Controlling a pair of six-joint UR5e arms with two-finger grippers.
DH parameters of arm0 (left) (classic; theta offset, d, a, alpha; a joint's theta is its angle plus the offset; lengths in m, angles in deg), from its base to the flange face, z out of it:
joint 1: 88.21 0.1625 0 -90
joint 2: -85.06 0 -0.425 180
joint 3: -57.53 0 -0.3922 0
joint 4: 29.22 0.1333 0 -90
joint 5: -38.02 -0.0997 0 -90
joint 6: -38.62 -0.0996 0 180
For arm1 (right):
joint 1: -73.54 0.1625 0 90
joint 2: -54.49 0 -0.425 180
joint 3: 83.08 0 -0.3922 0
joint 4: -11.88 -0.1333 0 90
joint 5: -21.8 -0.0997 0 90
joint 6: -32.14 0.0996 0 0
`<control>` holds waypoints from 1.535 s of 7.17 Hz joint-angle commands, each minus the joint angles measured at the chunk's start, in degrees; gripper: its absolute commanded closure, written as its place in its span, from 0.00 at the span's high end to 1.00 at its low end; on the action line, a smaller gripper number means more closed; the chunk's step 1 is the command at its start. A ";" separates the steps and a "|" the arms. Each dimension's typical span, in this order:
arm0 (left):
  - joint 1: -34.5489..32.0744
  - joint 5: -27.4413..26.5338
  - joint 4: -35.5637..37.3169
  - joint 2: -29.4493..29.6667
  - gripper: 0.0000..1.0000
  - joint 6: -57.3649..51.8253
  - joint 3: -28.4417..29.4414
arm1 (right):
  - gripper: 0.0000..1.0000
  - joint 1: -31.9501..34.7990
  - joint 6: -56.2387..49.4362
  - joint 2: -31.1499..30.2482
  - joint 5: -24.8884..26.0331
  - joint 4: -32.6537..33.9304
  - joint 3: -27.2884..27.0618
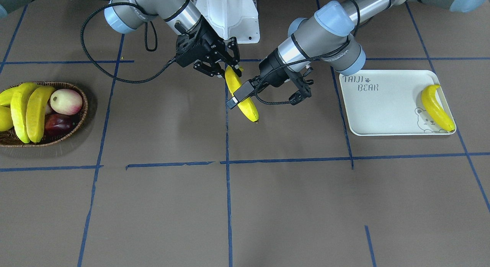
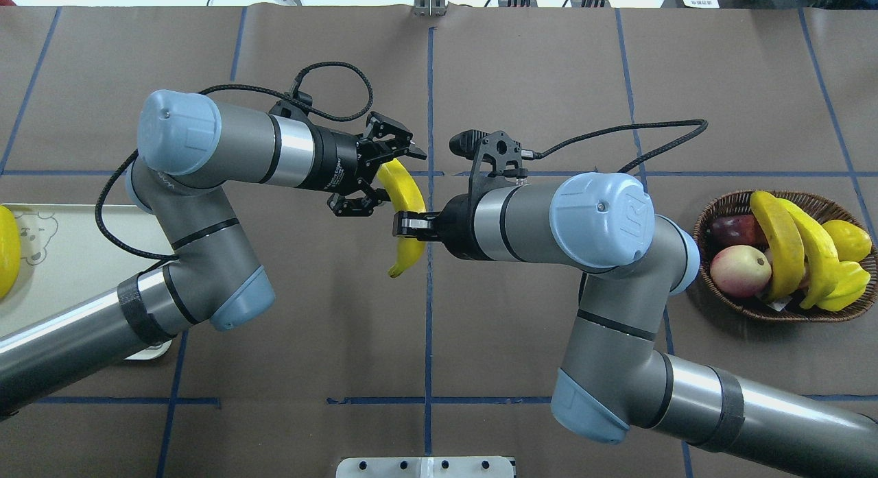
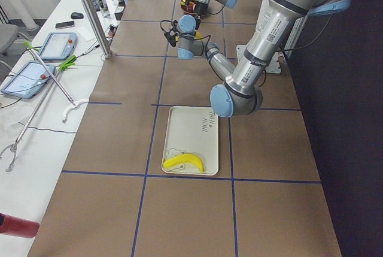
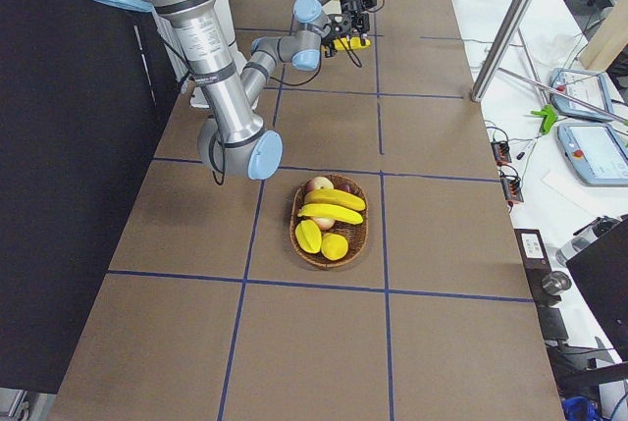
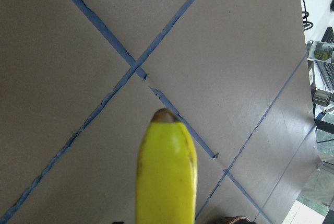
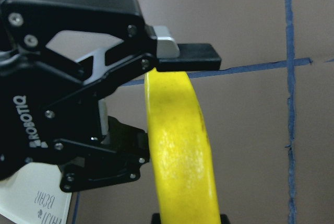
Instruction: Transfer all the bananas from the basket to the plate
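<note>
Jaws of our left gripper [image 2: 392, 180] are gaping around the banana [image 1: 249, 110] our right gripper [image 2: 410, 228] is pinching; we are wanting firm closure before release.

A yellow, brown-tipped banana [image 1: 249, 110] showed against a brown table [image 1: 291, 209] gridded in blue tape [image 1: 228, 205]; the off-white plate [image 1: 383, 110] bore a bear outline [image 1: 424, 117].

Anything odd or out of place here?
Nothing spilled or damaged. One banana lies by the plate's rim; the right tool holds a second banana mid-air, with the open left tool around it.
</note>
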 commanded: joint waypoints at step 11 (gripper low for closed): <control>-7.55 0.92 -0.29 -19.20 0.00 -10.54 -4.34 | 0.99 16.81 -13.90 -4.96 -21.76 19.78 -0.85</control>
